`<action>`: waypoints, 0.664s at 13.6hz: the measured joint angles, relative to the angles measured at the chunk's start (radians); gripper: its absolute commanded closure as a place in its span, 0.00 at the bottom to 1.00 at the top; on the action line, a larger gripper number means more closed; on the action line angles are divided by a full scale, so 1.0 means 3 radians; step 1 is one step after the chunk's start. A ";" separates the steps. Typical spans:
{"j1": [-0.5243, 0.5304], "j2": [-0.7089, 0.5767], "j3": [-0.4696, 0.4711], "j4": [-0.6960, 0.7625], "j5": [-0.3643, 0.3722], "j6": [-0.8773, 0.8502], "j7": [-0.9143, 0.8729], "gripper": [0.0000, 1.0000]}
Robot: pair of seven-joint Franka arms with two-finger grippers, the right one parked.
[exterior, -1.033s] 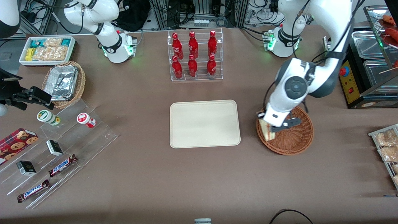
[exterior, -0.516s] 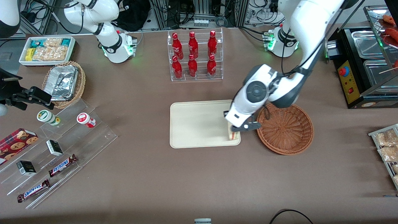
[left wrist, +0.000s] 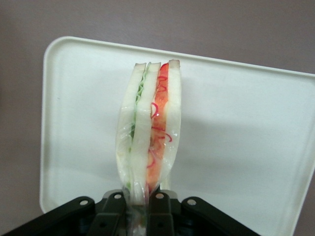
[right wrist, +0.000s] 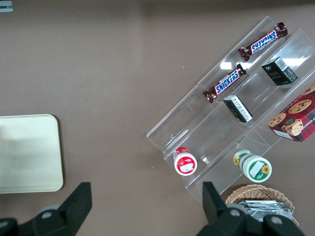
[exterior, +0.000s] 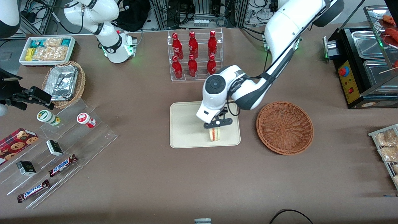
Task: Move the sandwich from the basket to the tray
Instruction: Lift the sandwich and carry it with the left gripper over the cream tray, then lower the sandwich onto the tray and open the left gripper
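Front view: left arm's gripper [exterior: 216,126] sits over the tray [exterior: 186,124], at the part nearer the camera and toward the basket [exterior: 284,127]. It pinches the sandwich [exterior: 215,134] by its top edge; the wedge hangs below it w/ cut edge facing the camera, low over the tray near the front rim. Can't tell if it touches the tray surface. Basket holds nothing, beside the tray toward the working arm's end of the bench [exterior: 155,180], apart from it. Rack of red bottles [exterior: 194,56] stands farther from the camera than the tray.

Left wrist view: fingers [left wrist: 114,206] pressed onto the sandwich [left wrist: 150,130], clear wrap bunched between them. Bread layers w/ green and red filling stand on edge, cream tray [left wrist: 236,123] underneath, brown bench around it.

Right wrist view: one end of the tray [right wrist: 29,152] shows; clear stepped stand w/ Snickers bars [right wrist: 225,82], small boxes, two lidded cups
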 measured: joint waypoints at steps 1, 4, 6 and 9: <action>-0.0084 0.0067 0.0028 0.0099 0.0016 -0.0051 -0.0066 0.94; -0.0407 0.0235 0.0247 0.0340 0.0021 -0.0153 -0.0195 0.94; -0.0500 0.0328 0.0304 0.0416 0.0021 -0.0153 -0.0225 0.94; -0.0502 0.0379 0.0311 0.0456 0.0020 -0.0160 -0.0225 0.94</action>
